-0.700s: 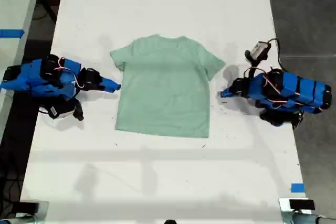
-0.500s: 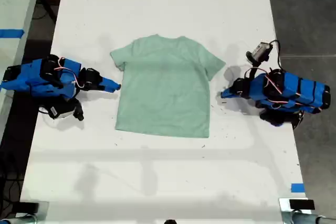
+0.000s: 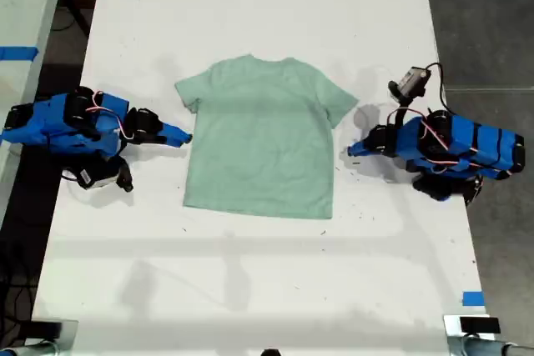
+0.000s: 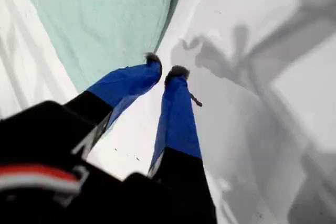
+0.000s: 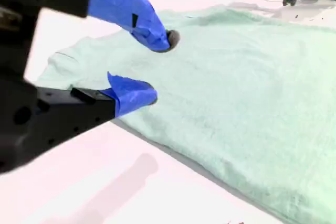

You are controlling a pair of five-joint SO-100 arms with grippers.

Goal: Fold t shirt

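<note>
Pale mint-green t shirt (image 3: 260, 137), unfolded and flat, sleeves spread, on the white table (image 3: 250, 6)

One t shirt (image 3: 260, 135) lies on the one white table (image 3: 250, 289), and it shows two short sleeves and one round neck. There are two blue arms, one at the exterior view's left (image 3: 67, 122) and one at the exterior view's right (image 3: 455, 146). Each carries one two-fingered pincer, the first pincer (image 4: 165, 71) and the second pincer (image 5: 156, 68). There are two pieces of blue tape (image 3: 472, 298), (image 3: 17, 53).
</note>
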